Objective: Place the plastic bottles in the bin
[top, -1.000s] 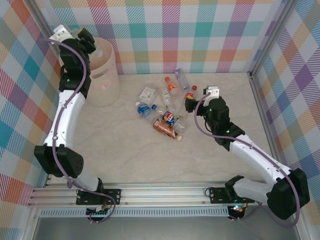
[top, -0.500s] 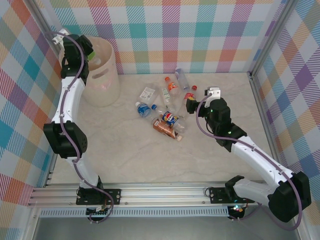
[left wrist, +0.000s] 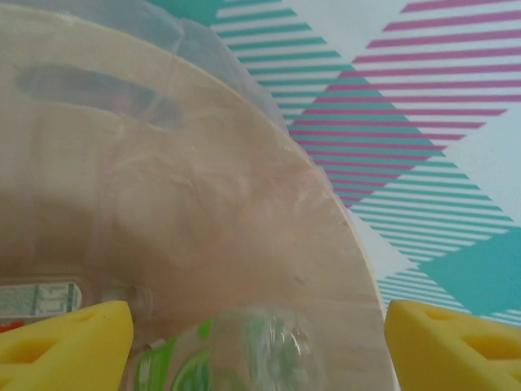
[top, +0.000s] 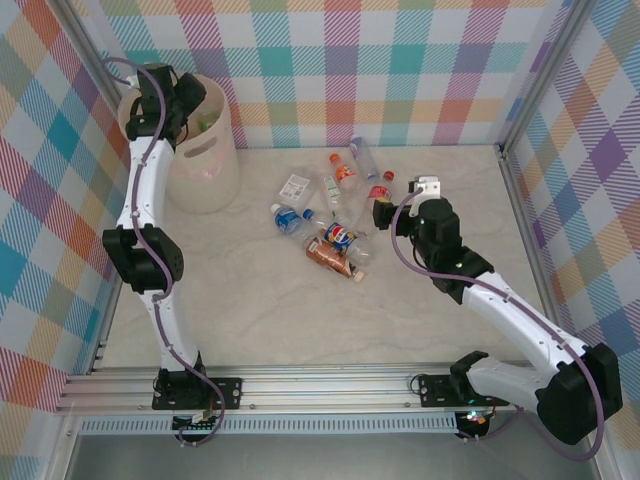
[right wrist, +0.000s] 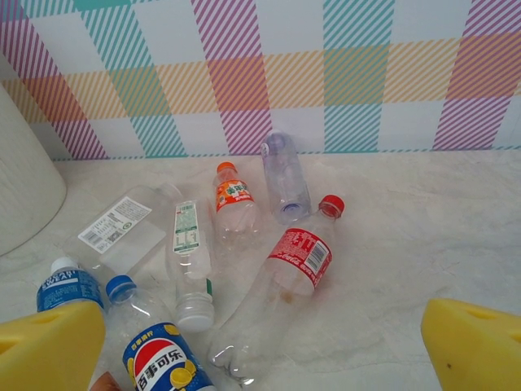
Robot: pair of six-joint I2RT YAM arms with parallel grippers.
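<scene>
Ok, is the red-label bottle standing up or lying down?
Lying down. The red-label bottle rests on its side on the table, red cap toward the wall.

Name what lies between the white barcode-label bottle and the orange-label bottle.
In the right wrist view, a clear bottle with a green-and-white label lies between them.

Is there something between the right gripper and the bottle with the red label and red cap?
Nothing visible. The right gripper is open and the red-label bottle lies on the table straight ahead of it, uncovered. The orange-cap bottle and a clear bottle lie beside it, not on it.
</scene>
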